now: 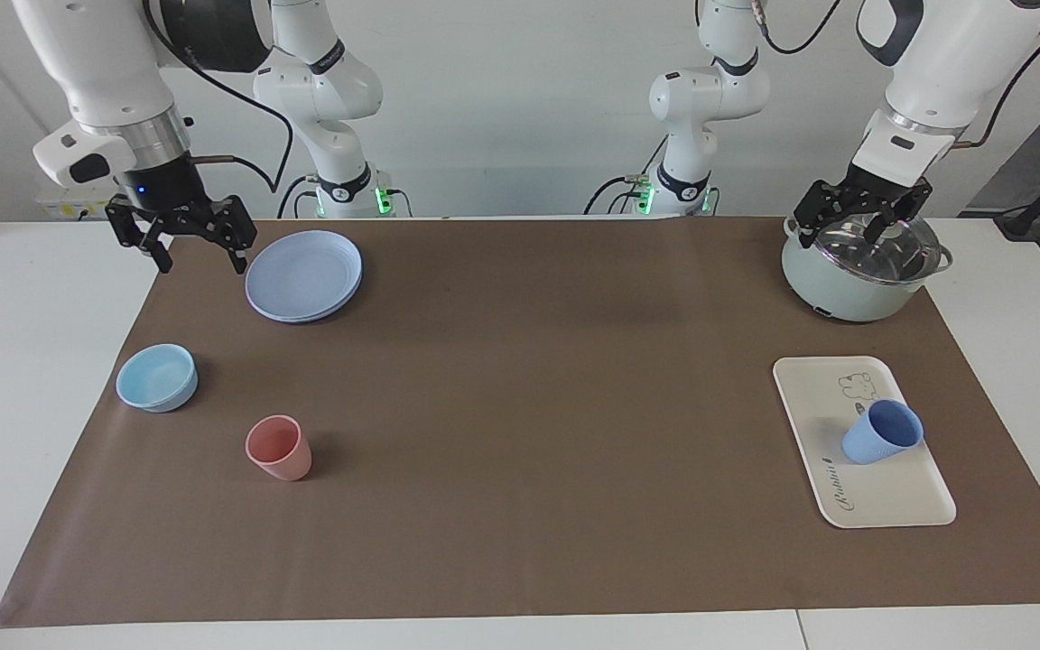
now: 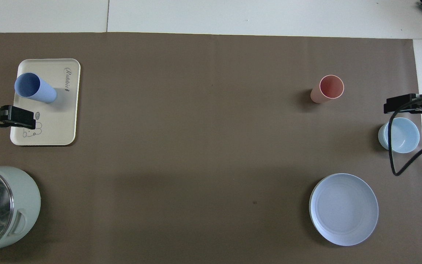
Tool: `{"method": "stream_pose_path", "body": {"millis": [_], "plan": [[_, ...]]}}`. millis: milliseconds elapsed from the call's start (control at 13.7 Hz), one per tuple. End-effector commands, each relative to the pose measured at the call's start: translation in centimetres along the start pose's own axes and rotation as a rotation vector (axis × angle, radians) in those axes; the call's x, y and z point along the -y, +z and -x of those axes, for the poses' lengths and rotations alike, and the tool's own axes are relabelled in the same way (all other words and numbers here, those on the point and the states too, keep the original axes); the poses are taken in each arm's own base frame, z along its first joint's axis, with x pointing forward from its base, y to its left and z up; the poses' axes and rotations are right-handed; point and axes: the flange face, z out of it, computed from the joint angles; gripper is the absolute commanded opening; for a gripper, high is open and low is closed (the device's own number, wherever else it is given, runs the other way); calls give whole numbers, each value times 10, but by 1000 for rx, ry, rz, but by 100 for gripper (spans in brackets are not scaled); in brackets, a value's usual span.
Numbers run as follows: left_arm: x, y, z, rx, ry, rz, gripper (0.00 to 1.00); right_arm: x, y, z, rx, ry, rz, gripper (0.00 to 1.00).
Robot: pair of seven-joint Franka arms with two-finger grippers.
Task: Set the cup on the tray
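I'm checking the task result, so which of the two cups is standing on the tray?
The periwinkle-blue cup stands upright on the cream tray; the salmon-pink cup sits on the brown mat, toward the right arm's end.

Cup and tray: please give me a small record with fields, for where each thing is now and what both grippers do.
cup: upright on the tray
tray: toward the left arm's end, farther from the robots than the pot
pot: lidded
left gripper: open, empty, raised near the tray
right gripper: open, empty, raised near the blue bowl
plate: empty
task: looks done

Periwinkle cup (image 1: 881, 431); cream tray (image 1: 890, 501), cartoon animal.
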Motion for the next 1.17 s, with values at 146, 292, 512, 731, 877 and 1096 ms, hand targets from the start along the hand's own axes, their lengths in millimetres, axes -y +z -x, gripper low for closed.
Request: {"method": "stream_pose_path", "body": {"millis": [146, 292, 512, 731, 877, 1096], "plan": [[3, -1, 8, -6, 2, -15, 100, -29, -9, 11, 63, 73, -28, 100], [3, -1, 8, -8, 2, -15, 100, -14, -5, 15, 108, 29, -35, 100], [3, -1, 8, -8, 2, -15, 100, 0, -3, 17, 116, 9, -38, 100], [3, -1, 8, -8, 0, -15, 100, 6, -4, 17, 111, 5, -28, 100], [3, -1, 8, -6, 2, -15, 100, 6, -2, 18, 118, 4, -23, 100], [3, -1, 8, -6, 2, -15, 100, 0, -11, 21, 165, 16, -27, 100]]}}
